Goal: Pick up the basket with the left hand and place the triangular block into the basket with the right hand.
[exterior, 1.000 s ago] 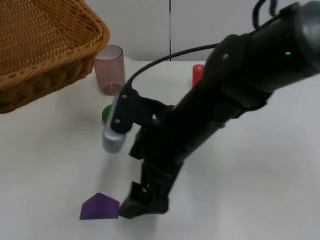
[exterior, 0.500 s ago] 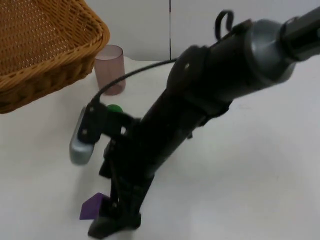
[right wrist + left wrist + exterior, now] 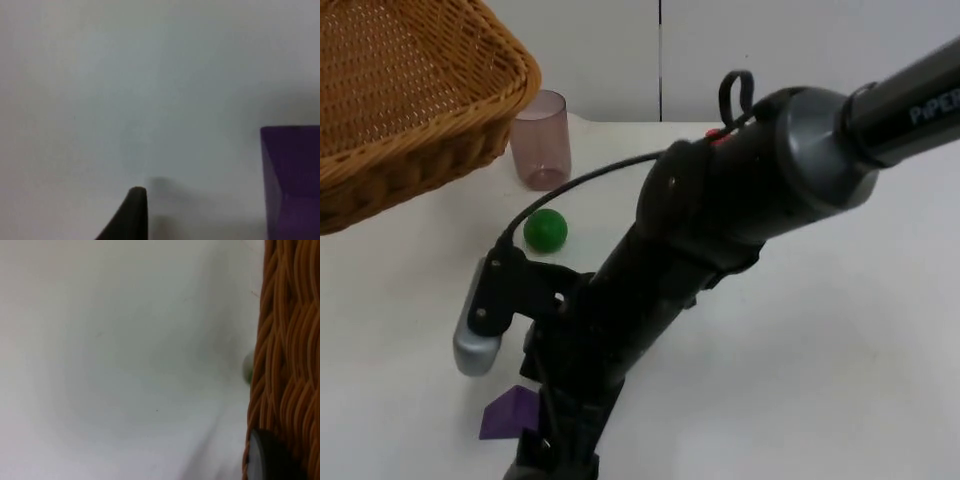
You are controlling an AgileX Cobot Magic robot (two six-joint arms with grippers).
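Alignment matters now: the right end effector [image 3: 555, 465], fingers wide open, should centre over the purple triangular block [image 3: 510, 413] just beside it on the white desk [image 3: 840, 340], while the left end effector [image 3: 272, 460] grips the raised woven wicker basket [image 3: 410, 90].

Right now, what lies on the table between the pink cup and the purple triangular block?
In the top view, the green ball lies between the pink cup and the purple triangular block, nearer the cup; below it the right arm crosses the stretch.
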